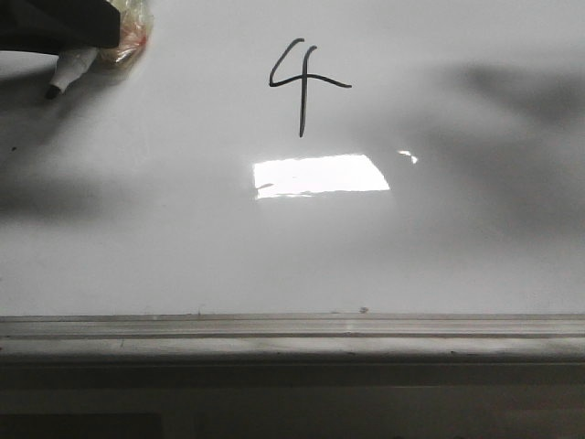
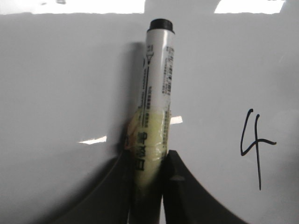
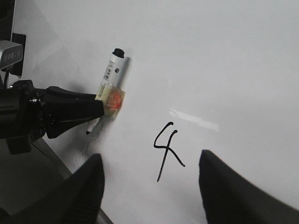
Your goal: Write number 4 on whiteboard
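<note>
At about ten o'clock in the front view, the left claw (image 1: 69, 32) shows only as a dark edge in the corner, pinching a marker (image 1: 78, 66) whose black tip points down toward seven o'clock and hangs over the whiteboard (image 1: 137, 238). The left wrist view shows the grip closely: both fingers (image 2: 187, 196) are pressed against the white barrel (image 2: 156, 93), right on a band of yellowish tape (image 2: 149, 133) wrapped around it, and the black end of the marker sticks out at twelve o'clock. Moving right along the surface, the number 4 (image 1: 302, 84) sits near twelve o'clock of the front view, well apart from the marker tip, drawn in thin black line with an open top, a curved left stroke, a wavy crossbar and a straight stem. Just below it lies a bright rectangular reflection (image 1: 320, 175). A grey metal strip (image 1: 292, 329) runs along the board's near edge. The right claw (image 3: 152, 186) is spread wide, its two dark fingers (image 3: 79, 196) apart and holding nothing, with the 4 (image 3: 167, 150) showing between them on the board.
</note>
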`<state>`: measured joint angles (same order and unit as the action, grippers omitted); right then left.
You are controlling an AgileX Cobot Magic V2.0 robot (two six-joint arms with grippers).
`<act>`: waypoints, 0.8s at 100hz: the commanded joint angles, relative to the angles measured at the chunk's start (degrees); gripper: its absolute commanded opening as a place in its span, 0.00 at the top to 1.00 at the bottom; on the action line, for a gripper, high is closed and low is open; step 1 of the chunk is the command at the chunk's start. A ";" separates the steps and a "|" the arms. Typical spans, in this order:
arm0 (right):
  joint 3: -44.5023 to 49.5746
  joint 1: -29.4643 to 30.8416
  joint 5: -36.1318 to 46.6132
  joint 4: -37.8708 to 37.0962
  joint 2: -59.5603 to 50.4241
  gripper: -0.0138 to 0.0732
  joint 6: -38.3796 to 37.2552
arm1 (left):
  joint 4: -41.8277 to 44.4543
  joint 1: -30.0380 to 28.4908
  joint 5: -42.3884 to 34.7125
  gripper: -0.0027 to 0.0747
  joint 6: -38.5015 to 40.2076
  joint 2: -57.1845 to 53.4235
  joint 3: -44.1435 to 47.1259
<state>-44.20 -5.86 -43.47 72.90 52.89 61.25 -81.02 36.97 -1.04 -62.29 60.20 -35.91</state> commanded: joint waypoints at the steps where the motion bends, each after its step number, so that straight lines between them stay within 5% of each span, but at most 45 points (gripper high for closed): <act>1: -1.55 0.28 0.72 3.19 -0.21 0.39 0.07 | 1.60 0.28 -0.52 0.75 -0.02 0.09 -1.40; 13: -1.55 0.28 0.83 3.19 -0.21 0.39 0.07 | 1.47 0.28 -0.52 0.43 -0.02 0.09 -1.40; 22: -1.55 0.28 0.94 3.09 -0.21 0.39 0.07 | 1.35 0.28 -0.78 0.32 -0.02 0.09 -1.40; 63: -1.55 0.28 5.89 0.11 -1.72 0.39 0.07 | 14.13 -1.97 -1.07 0.32 -0.02 -11.63 -1.40; 80: -0.79 0.28 7.85 0.11 -4.42 0.66 0.07 | 19.88 -3.02 -0.36 0.48 -0.02 -19.52 -0.80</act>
<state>-44.18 -5.86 -37.43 70.88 50.70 61.25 -63.89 34.48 -0.40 -62.29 44.44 -35.50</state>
